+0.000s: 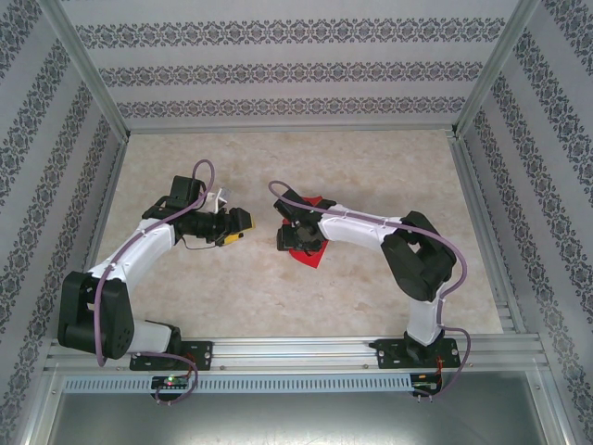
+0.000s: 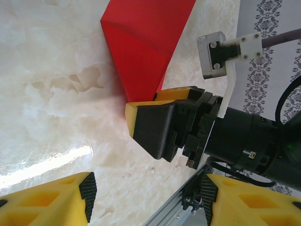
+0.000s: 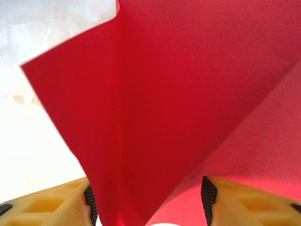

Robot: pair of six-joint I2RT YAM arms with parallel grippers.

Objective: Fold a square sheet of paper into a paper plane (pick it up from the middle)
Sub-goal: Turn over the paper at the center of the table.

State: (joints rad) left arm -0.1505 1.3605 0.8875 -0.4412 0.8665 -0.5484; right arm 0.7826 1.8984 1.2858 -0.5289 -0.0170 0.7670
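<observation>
Currently, right gripper [image 1: 294, 237] sits part-open, red paper [image 3: 164, 94] upright between its fingers; left gripper [image 2: 148, 200] open, empty.

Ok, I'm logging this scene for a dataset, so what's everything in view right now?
sheet of paper: one, bright red, creased, mid-table, partly raised between the right hand's fingers
table: one, beige marbled, beneath everything
walls: three, white with grey patterned stripes, around the table
metal rail: one, silver, near edge, carrying both arm bases
left hand: one, yellow and black, open, beside the paper, not touching
right hand: one, yellow and black, open, over the paper
</observation>
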